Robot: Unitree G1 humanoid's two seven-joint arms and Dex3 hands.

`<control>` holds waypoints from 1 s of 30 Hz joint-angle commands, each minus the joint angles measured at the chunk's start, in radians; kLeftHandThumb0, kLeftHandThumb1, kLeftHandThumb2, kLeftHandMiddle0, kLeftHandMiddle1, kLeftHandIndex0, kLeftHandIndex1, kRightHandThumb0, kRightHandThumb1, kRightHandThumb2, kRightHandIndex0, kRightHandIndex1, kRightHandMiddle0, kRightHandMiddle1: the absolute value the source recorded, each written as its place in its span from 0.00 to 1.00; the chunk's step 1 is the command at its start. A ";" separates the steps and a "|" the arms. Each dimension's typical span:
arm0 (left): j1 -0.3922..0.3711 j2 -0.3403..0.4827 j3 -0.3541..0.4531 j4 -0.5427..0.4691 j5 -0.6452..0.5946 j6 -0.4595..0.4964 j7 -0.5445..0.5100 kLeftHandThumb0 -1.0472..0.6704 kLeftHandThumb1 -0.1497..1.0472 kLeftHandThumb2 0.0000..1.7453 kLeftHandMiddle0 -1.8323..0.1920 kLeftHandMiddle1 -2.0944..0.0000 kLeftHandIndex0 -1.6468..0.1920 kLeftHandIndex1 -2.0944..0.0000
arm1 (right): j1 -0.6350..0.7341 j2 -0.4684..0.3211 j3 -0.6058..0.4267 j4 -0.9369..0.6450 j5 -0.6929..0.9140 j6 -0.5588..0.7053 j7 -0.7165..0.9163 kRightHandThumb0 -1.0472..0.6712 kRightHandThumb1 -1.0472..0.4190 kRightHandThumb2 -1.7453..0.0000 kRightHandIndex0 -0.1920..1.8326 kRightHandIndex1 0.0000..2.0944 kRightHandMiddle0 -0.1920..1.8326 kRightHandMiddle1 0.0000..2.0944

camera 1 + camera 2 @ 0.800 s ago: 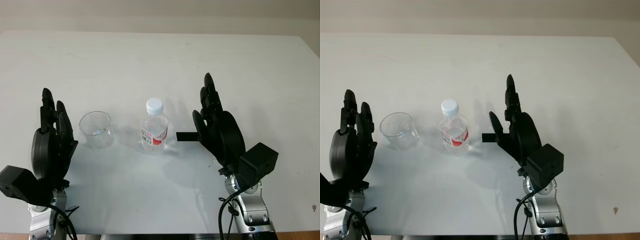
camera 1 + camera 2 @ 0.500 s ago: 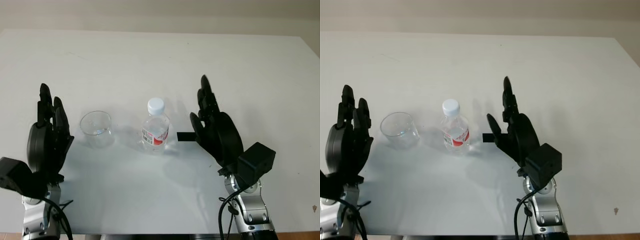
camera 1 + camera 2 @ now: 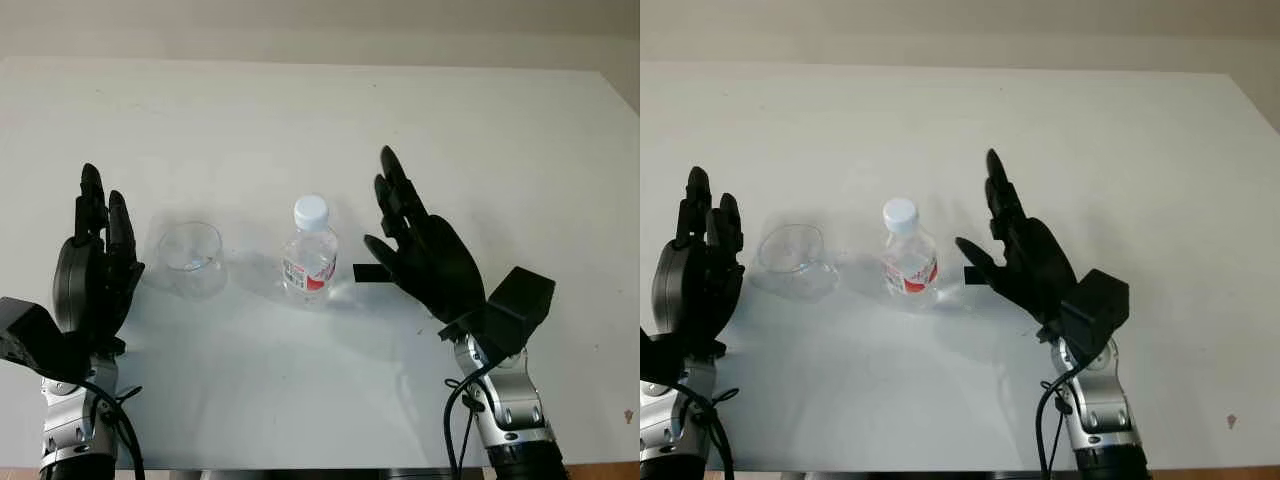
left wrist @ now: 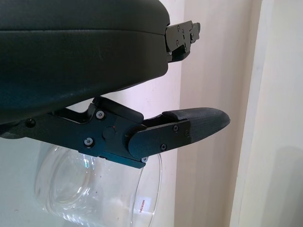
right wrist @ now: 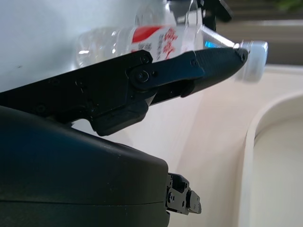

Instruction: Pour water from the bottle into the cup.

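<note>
bottle (image 3: pixel 309 258): capped, upright on counter (image 3: pixel 300 130), just beside right robot hand (image 3: pixel 415 250), which is released | we judge it light, thin-walled, slippery; we'd grip mid-label | cup (image 3: pixel 191 257): clear, beside released left robot hand (image 3: pixel 95 270)

Left hand (image 3: pixel 92 275), right hand (image 3: pixel 425 255), both open

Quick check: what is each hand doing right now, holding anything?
Left hand: open, holding nothing, beside the clear cup.
Right hand: open, holding nothing, beside the capped water bottle.
</note>
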 commanded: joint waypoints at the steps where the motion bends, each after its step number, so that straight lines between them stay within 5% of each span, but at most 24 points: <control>1: -0.007 0.000 -0.003 -0.006 0.003 -0.002 0.000 0.20 1.00 0.35 1.00 1.00 1.00 1.00 | -0.017 -0.010 0.007 0.019 0.005 -0.018 0.020 0.02 0.01 0.95 0.00 0.00 0.00 0.00; 13: -0.007 -0.002 -0.005 -0.006 -0.001 -0.002 -0.004 0.21 1.00 0.35 1.00 1.00 1.00 1.00 | -0.065 -0.011 0.077 0.120 -0.010 -0.058 0.136 0.07 0.04 0.97 0.00 0.00 0.00 0.00; 30: -0.007 -0.006 -0.003 0.000 0.000 -0.011 -0.005 0.21 1.00 0.35 1.00 1.00 1.00 1.00 | -0.108 0.091 0.136 0.283 -0.013 -0.067 0.162 0.10 0.04 0.97 0.00 0.00 0.00 0.00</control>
